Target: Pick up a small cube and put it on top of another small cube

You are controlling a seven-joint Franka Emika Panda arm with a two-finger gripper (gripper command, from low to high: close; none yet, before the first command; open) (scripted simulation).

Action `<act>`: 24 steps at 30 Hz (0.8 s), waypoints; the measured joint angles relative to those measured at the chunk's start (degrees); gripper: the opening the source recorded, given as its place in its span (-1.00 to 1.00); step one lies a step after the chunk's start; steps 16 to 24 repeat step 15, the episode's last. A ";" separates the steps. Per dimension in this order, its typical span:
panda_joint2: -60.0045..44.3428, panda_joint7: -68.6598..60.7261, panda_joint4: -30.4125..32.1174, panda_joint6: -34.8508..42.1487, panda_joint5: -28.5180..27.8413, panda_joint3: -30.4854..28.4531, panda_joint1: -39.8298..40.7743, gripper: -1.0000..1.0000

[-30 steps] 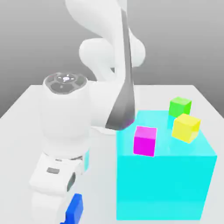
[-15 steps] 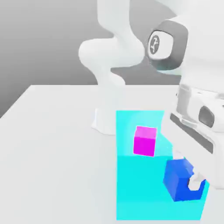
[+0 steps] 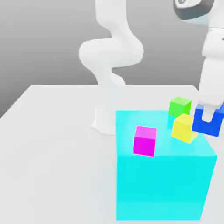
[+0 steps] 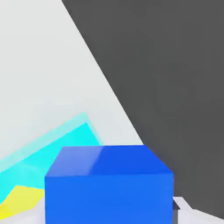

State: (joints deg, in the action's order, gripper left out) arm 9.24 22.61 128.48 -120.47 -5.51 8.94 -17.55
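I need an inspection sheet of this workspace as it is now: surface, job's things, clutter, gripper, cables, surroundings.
Surface: white table, bearing the big cyan block.
Job's things: small blue cube held off the table, beside the yellow cube, at the exterior view's right.
Clutter: magenta cube and green cube at the cyan block.
Gripper: gripper shut on the blue cube.
Cables: nothing seen.
Surroundings: plain grey backdrop.

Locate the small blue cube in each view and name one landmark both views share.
Exterior view: the small blue cube hangs in the gripper at the exterior view's right, beside the yellow cube.
Hand view: the small blue cube sits close up in the foreground.
Shared landmark: the big cyan block, with the yellow cube at it.
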 joint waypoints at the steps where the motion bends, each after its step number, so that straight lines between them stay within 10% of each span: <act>1: 1.15 2.59 0.46 0.77 1.03 0.39 -0.17 -1.00; 12: 7.34 21.63 10.29 -1.88 8.97 0.31 2.53 -1.00; 13: 6.77 21.69 11.33 -3.48 9.02 0.43 2.62 1.00; 24: 6.77 21.69 11.33 -3.48 9.03 0.43 2.62 1.00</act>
